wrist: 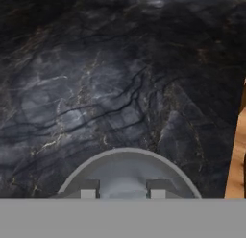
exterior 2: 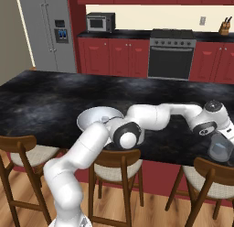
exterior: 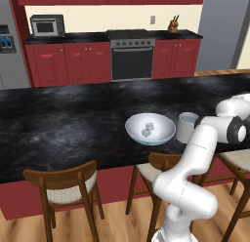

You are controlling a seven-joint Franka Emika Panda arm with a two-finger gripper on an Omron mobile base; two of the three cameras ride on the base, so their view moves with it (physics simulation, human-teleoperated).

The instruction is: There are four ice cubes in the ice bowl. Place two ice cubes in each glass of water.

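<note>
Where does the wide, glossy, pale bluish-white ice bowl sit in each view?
Left base view: wide glossy pale bluish-white ice bowl right of centre, cubes inside.
Right base view: ice bowl left of centre, partly behind the white arm.
Hand view: aimed elsewhere, at a translucent grey glass rim.
Shared landmark: black marble counter.

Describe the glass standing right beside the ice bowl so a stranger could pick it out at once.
Find the long black marble counter with wooden stools along its near edge. On it, towards the robot's side, sits a wide pale ice bowl holding small cubes. The glass stands just right of that bowl: a narrow, straight-sided, greyish-white tumbler, far slimmer than the bowl.
</note>
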